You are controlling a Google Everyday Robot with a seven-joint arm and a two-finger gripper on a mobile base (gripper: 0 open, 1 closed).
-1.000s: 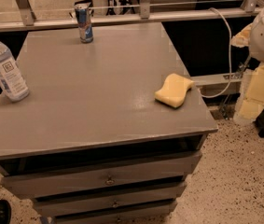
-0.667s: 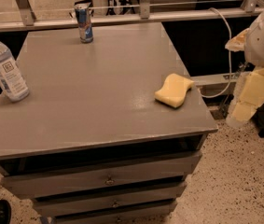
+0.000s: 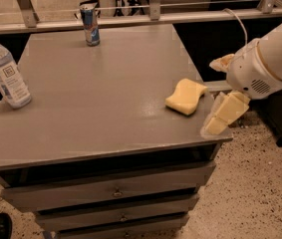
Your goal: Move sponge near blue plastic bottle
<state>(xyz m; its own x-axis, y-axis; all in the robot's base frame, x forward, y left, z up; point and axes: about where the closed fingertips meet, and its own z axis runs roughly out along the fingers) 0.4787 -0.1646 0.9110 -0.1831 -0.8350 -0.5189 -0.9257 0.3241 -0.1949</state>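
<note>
Gripper (image 3: pixel 215 96) (fingers spread, empty) hangs at the view's right, arm angled down-left

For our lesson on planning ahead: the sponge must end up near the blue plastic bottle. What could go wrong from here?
1. The sponge lies by the right edge of the table, and the hand hangs just off that edge: it might clip the edge or knock the sponge off.
2. The blue plastic bottle stands upright at the left edge; a bump could topple it.
</note>
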